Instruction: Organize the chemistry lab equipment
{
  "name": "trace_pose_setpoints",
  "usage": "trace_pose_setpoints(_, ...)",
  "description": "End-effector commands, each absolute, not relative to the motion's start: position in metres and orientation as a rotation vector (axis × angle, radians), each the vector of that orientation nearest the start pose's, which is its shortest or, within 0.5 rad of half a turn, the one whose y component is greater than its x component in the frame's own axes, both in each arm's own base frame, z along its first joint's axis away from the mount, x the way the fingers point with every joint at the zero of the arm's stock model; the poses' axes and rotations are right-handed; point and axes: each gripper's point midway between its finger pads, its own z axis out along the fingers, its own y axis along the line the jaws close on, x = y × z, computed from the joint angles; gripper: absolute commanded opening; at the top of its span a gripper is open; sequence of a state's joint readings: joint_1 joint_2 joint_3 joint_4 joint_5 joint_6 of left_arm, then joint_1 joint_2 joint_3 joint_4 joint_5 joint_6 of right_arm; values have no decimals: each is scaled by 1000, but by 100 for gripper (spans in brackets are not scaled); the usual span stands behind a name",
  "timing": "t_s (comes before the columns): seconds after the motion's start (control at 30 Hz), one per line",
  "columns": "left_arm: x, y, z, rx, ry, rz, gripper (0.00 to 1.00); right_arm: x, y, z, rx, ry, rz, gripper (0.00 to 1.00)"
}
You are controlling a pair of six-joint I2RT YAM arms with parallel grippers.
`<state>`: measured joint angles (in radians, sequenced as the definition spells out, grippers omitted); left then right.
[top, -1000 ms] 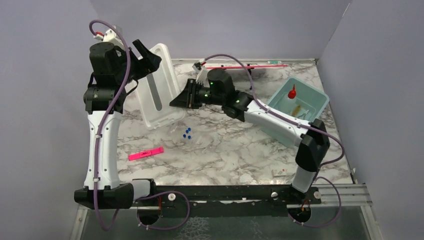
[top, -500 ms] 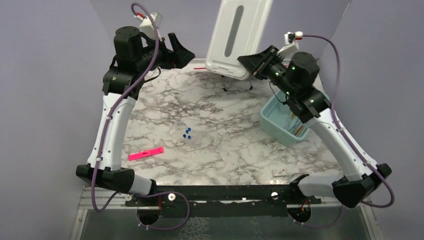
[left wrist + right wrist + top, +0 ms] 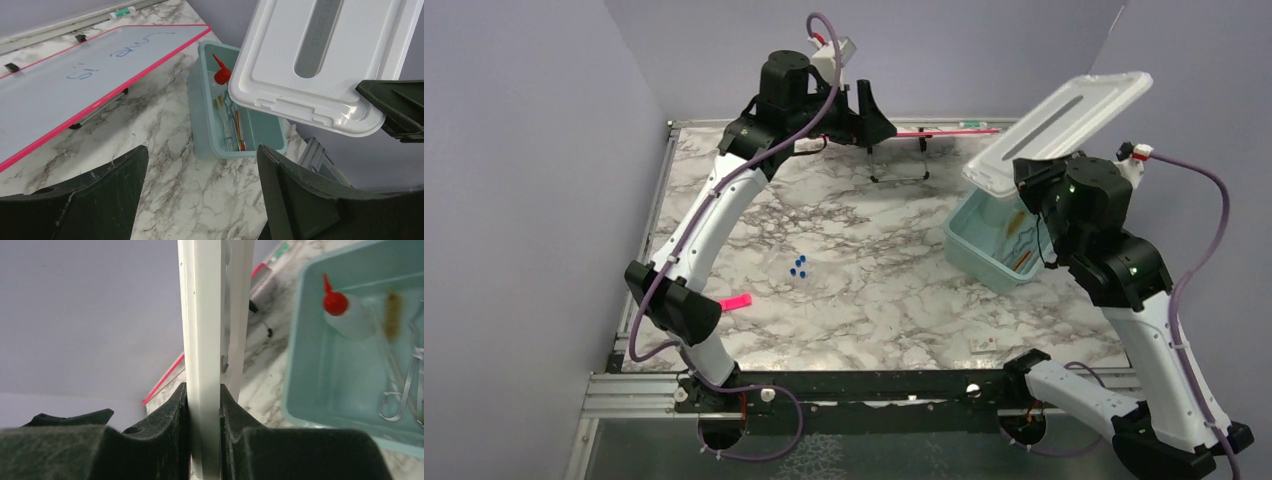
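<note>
My right gripper is shut on the edge of a white bin lid and holds it tilted in the air above the teal bin. In the right wrist view the lid is clamped between the fingers, and the bin holds the squeeze bottle with red nozzle, the tan brush and the metal forceps. My left gripper is open and empty, high at the back middle. Blue-capped tubes lie on the table's middle.
A whiteboard with a red rim stands on black feet along the back wall. A flat pink strip lies at the left, partly behind my left arm. A small white tag lies near the front right. Purple walls close in both sides.
My right arm has swung the lid from the back middle to the right, over the bin. My left arm has reached further right along the back wall.
</note>
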<state>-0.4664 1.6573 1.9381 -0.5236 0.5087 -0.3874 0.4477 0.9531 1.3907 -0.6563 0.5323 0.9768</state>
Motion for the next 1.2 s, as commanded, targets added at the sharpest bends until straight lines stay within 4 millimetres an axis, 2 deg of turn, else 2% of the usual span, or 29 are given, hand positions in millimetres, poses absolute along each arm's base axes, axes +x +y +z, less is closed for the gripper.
trace_pose_setpoints(0.0,370,-330,416,489,1834,-1111,82,254,29,387,1014,1592,385,1)
trace_pose_setpoints(0.07,367,-342,410,509,1847,-1133,82,248,34,375,1005,1637,413,1)
trace_pose_setpoints(0.17,363,-359,400,525,1871,-1160,82,248,53,357,960,1719,480,1)
trace_pose_setpoints(0.3,356,-379,383,547,1904,-1183,82,260,84,354,822,1744,619,1)
trace_pose_setpoints(0.43,354,-390,364,538,1945,-1201,82,272,92,351,761,1742,625,1)
trace_pose_setpoints(0.6,347,-407,338,559,1982,-1211,82,279,95,327,752,1784,589,1)
trace_pose_setpoints(0.7,351,-416,308,552,2039,-1189,82,276,88,309,794,1811,533,1)
trace_pose_setpoints(0.87,355,-432,265,564,2112,-1158,82,260,58,290,884,1800,389,1)
trace_pose_setpoints(1.17,353,-455,213,527,2209,-1134,82,235,34,255,969,1804,297,13)
